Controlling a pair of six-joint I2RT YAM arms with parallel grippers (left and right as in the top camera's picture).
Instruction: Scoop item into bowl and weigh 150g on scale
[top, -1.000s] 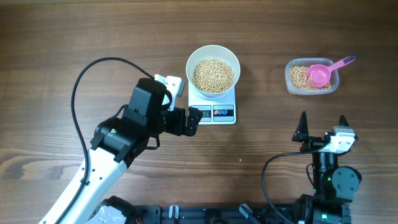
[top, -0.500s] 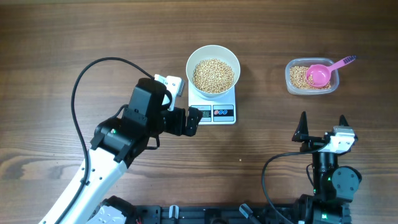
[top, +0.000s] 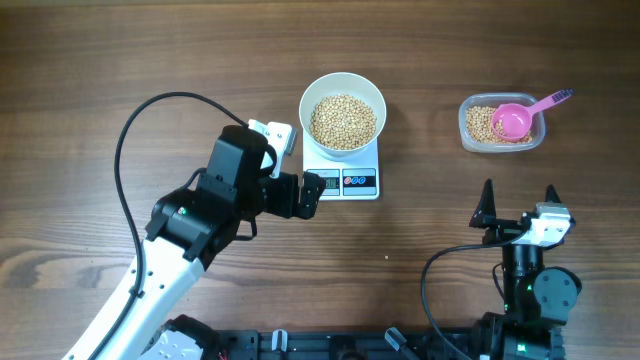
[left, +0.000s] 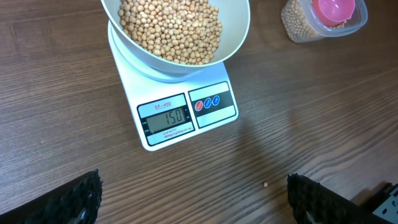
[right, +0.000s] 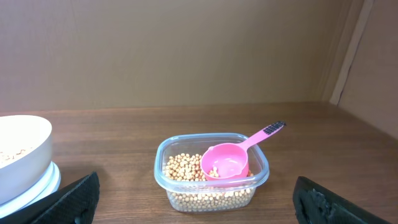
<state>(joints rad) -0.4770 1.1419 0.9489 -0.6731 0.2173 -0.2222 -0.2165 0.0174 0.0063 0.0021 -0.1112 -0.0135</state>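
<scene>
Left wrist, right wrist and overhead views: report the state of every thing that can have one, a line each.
scale: switched on, display reads 150, carrying the bowl
bowl: upright on the scale, holding beans
beans: heaped in the bowl, more in the tub
tub: no lid on, part full
scoop: lying in the tub, handle over the rim
left hand: open, empty
right hand: open, empty

Dark wood-grain table (top: 100, 60), plain beige wall (right: 186, 50) behind
</scene>
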